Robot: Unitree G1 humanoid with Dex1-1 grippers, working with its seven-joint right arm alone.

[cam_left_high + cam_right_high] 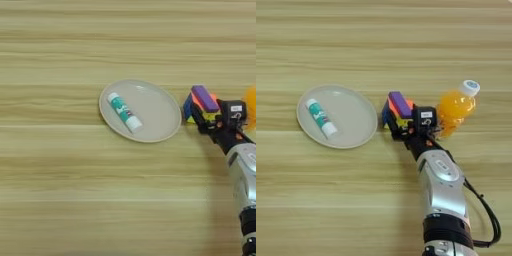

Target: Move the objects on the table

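Table point(381, 45): wood-grain top, streaks running left to right, filling both views.

Item 1, plate point(358, 110): round, pale grey, left of centre on the surface, well clear of every edge.

Item 2, glue stick point(321, 118): white and teal, lying flat inside the plate on its left half. Long axis runs diagonally, one end toward the far-left rim, the other toward the near-right.

Item 3, puzzle cube point(392, 117): multicoloured, just beside the plate's right rim, tilted rather than square to the table streaks.

Item 4, purple block point(401, 104): small, flat, rectangular, lying on top of the cube. Long axis runs from far-left to near-right.

Item 5, bottle point(456, 107): orange drink, white cap, toward the right edge, just right of the claw's black housing; cap points to the far right.

Right claw point(402, 125): black fingers at the cube's near-right side, touching it; whether they grip it cannot be told. Silver forearm point(443, 185) comes up from the near edge.
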